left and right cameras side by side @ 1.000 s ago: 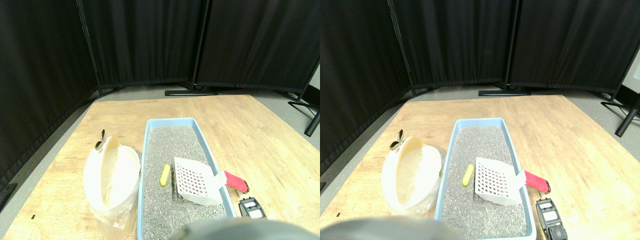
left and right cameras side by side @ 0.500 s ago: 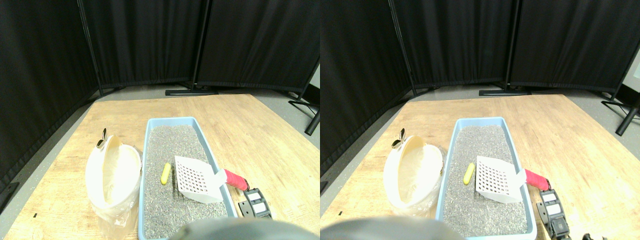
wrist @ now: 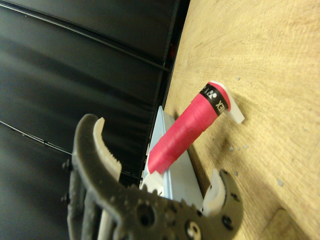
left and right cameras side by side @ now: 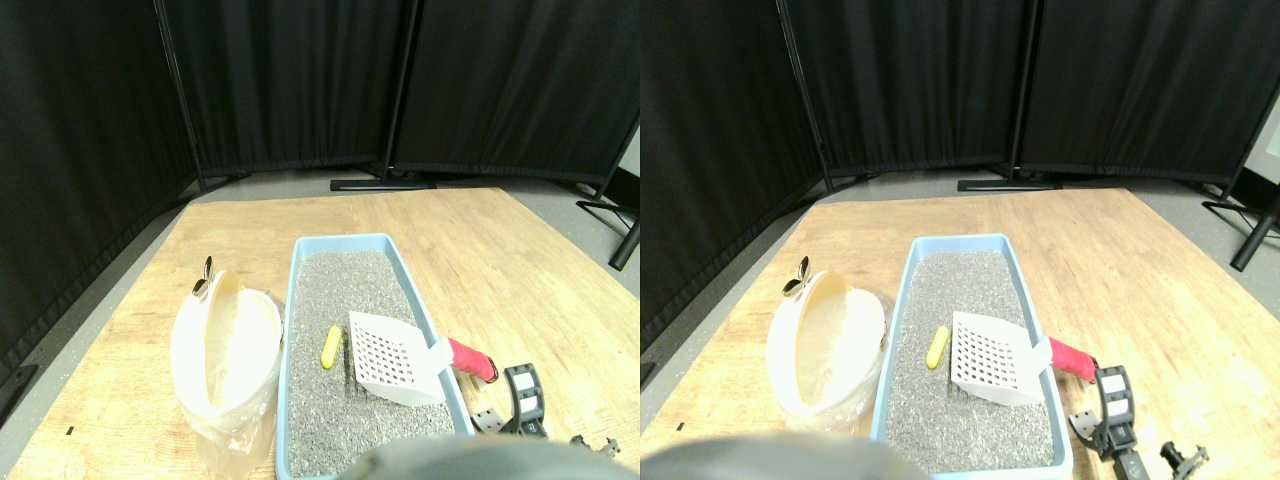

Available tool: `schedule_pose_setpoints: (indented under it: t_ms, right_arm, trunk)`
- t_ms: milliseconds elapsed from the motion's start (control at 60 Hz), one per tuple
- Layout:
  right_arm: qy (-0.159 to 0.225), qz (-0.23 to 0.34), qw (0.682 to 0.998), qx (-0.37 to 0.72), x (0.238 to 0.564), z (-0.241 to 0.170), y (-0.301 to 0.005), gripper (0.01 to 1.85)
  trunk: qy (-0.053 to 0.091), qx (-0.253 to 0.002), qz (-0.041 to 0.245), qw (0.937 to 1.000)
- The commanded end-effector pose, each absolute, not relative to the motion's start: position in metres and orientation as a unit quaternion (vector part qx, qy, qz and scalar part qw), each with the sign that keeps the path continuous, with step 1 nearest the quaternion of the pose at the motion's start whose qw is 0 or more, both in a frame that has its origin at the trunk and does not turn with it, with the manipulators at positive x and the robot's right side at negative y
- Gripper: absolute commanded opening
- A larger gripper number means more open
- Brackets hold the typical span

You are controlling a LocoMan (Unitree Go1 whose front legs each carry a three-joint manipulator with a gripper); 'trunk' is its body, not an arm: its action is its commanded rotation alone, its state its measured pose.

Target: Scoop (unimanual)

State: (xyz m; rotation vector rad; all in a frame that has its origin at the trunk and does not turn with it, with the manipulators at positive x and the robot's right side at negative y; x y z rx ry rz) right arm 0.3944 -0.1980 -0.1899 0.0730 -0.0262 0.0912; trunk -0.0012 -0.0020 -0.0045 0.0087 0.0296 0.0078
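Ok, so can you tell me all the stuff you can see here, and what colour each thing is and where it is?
Litter tray: one, light blue, middle of the wooden floor, filled with grey litter.
Scoop: one, white slotted head lying on the litter, pink wrapped handle sticking out over the tray's right rim.
Yellow piece: one, lying on the litter just left of the scoop.
Bin: one, white with a clear bag liner, left of the tray.
Clip: one, metal, on the bin's far rim.
Curtain screens: black, on stands behind the floor.
Right gripper: one, dark grey, jaws open, near the end of the handle, not holding it.
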Motion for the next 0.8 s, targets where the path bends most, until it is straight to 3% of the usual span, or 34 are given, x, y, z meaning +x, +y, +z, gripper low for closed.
schedule_pose_setpoints:
  t_ms: [17, 800]
  right_arm:
    - [-0.040, 0.046, 0.998, 0.034, 0.399, -0.184, -0.199, 1.02]
    - [0.015, 0.026, 0.995, 0.094, 0.436, -0.202, -0.203, 0.97]
  trunk:
    - [0.018, 0.000, 0.008, 0.9998]
    - [0.029, -0.006, 0.014, 0.9995]
